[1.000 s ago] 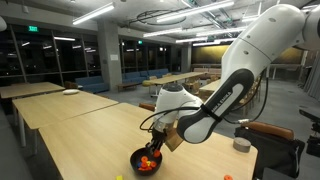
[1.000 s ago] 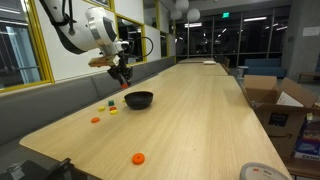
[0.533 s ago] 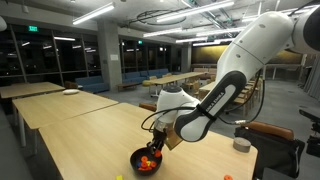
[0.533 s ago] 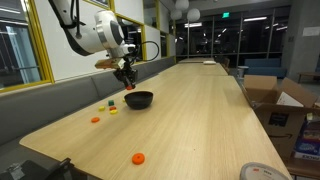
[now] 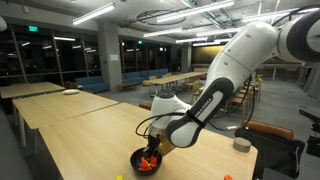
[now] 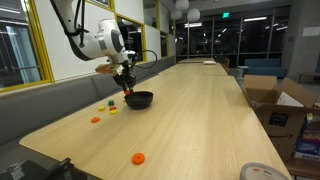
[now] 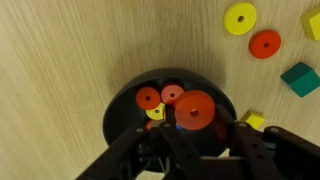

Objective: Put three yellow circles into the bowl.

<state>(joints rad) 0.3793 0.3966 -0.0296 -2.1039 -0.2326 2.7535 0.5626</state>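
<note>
One yellow circle (image 7: 240,18) lies on the tabletop (image 7: 60,60), well beyond the bowl (image 7: 115,115). Above the bowl hangs the gripper (image 7: 200,126), seemingly pinched on a red disc (image 7: 196,106), probably to drop it in.

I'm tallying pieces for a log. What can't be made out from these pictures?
- Wrist view: the gripper covers the near side of the bowl, hiding contents there.
- Wrist view: a piece is cut off by the right edge.
- In an exterior view, the small pieces beside the bowl are too small to tell shapes.
</note>
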